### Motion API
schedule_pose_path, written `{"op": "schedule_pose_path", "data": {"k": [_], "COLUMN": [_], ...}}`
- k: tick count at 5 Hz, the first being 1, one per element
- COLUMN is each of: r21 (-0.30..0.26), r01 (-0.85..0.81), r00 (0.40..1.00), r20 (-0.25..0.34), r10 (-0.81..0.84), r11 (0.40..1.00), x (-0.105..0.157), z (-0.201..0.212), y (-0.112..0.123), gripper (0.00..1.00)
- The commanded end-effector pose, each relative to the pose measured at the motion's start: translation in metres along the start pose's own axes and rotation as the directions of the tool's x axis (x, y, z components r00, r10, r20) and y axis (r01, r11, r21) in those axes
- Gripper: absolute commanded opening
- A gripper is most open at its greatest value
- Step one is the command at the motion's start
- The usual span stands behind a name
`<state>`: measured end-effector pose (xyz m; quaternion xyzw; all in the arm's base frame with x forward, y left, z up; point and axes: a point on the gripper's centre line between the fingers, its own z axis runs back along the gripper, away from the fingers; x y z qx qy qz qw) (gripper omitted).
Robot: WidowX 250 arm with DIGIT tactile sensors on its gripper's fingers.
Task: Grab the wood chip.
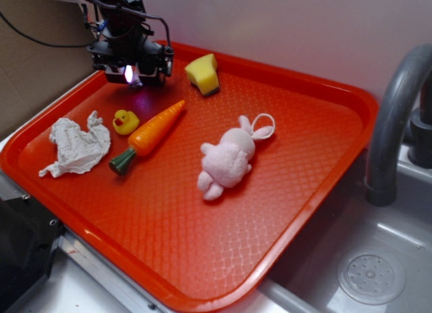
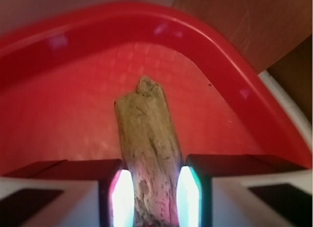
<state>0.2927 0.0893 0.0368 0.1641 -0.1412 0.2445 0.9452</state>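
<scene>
Now, taking the red tray (image 1: 324, 164) as the landmark for every place below:

Gripper: the gripper (image 1: 131, 73) stands over the tray's far left corner, low above the floor, with a small pinkish light glowing on its underside in the exterior view. In the wrist view (image 2: 155, 195) its two fingers (image 2: 63, 188) stand close together, one on each side of the wood chip, their lit inner pads against its flanks; it looks clamped on the chip.

Wood chip: the wood chip (image 2: 149, 148) is a rough brown-grey sliver with streaky grain, lying lengthwise between the fingers and pointing toward the tray's curved far rim. Whether it rests on the tray floor or is raised off it, I cannot tell. In the exterior view the gripper hides most of it.

Yellow sponge: the yellow sponge (image 1: 202, 73) sits near the tray's far rim, just right of the gripper.

Rubber duck: the rubber duck (image 1: 125, 121) stands on the tray's left part, nearer the camera than the gripper.

Toy carrot: the toy carrot (image 1: 150, 135) lies slantwise just beside the duck.

Crumpled cloth: the crumpled cloth (image 1: 77, 148) lies by the tray's left rim.

Pink bunny: the pink bunny (image 1: 229, 161) lies near the tray's middle.

Faucet: the grey faucet (image 1: 391, 124) rises beyond the tray's right rim.
</scene>
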Motion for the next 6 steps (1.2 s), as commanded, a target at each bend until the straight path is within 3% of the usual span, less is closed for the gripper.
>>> {"op": "schedule_pose_path", "data": {"k": [1,2,3,4,5,6], "r21": [-0.081,-0.159,-0.193,-0.267,-0.302,-0.328], "r01": [0.108,0.178,0.286,0.364,0.443,0.491], "r00": [0.989,0.983,0.957,0.923,0.883,0.857], "r20": [0.107,0.074,0.012,-0.022,-0.017,0.017], "r10": [-0.099,-0.168,-0.289,-0.383,-0.469,-0.515], "r11": [0.991,0.971,0.939,0.892,0.844,0.807], "x": [0.034,0.038,0.024,0.004,-0.019,-0.025], "z": [0.071,0.115,0.155,0.189,0.222,0.234], "y": [0.014,0.008,-0.003,-0.005,-0.013,-0.011], "gripper": [0.00,0.00,0.00,0.00,0.00,0.00]}}
